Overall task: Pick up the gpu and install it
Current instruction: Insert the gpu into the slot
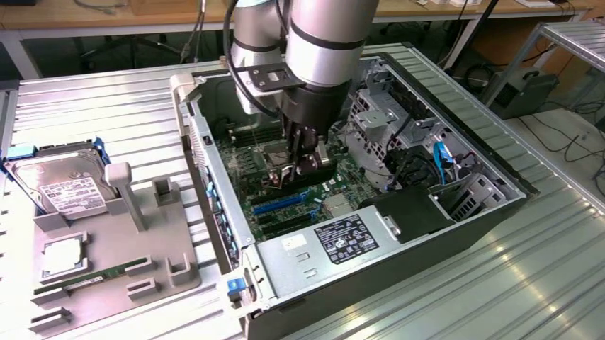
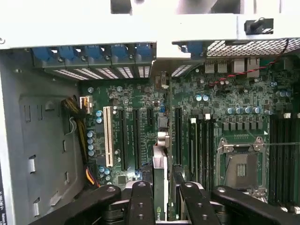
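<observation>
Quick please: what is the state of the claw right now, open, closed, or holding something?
Claw: closed on the gpu, holding it edge-on over the motherboard.

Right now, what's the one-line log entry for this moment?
gripper: shut on gpu | position: over motherboard slots, inside open case

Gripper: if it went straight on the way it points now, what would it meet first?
The gripper, shut on the gpu, points down at the motherboard. The card's leading edge would likely land there first, among the black expansion slots. Depth is unclear, so I cannot tell which slot.
</observation>
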{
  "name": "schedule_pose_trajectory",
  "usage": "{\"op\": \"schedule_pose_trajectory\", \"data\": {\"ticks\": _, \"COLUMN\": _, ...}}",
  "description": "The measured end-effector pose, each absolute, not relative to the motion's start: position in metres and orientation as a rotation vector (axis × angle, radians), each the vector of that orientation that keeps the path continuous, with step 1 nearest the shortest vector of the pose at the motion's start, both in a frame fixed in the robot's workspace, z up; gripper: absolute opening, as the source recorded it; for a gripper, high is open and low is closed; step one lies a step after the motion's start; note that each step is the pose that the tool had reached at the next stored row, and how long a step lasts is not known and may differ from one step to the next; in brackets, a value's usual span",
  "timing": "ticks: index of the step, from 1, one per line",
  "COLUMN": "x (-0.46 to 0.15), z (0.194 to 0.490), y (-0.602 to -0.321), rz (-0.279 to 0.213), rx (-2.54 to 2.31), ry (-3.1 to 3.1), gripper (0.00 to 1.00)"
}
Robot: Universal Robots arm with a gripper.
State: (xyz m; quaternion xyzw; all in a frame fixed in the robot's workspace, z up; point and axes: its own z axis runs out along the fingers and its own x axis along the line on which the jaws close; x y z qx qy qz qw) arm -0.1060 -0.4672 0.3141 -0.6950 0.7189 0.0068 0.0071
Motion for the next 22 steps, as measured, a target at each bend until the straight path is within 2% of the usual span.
{"op": "schedule_pose_trajectory", "data": {"ticks": 3, "x": -0.110, "z": 0.294, "y": -0.467, "rz": 0.049, "rx": -2.169, "ry": 2.244, "gripper": 0.27}}
{"op": "schedule_pose_trajectory", "data": {"ticks": 7, "x": -0.110, "z": 0.291, "y": -0.467, "rz": 0.012, "rx": -2.178, "ry": 2.254, "gripper": 0.27}}
{"op": "schedule_pose_trajectory", "data": {"ticks": 10, "x": -0.110, "z": 0.290, "y": -0.467, "rz": -0.039, "rx": -2.155, "ry": 2.230, "gripper": 0.27}}
{"op": "schedule_pose_trajectory", "data": {"ticks": 12, "x": -0.113, "z": 0.290, "y": -0.467, "rz": 0.006, "rx": -2.121, "ry": 2.226, "gripper": 0.27}}
{"op": "schedule_pose_trajectory", "data": {"ticks": 22, "x": -0.114, "z": 0.290, "y": -0.468, "rz": 0.006, "rx": -2.127, "ry": 2.232, "gripper": 0.27}}
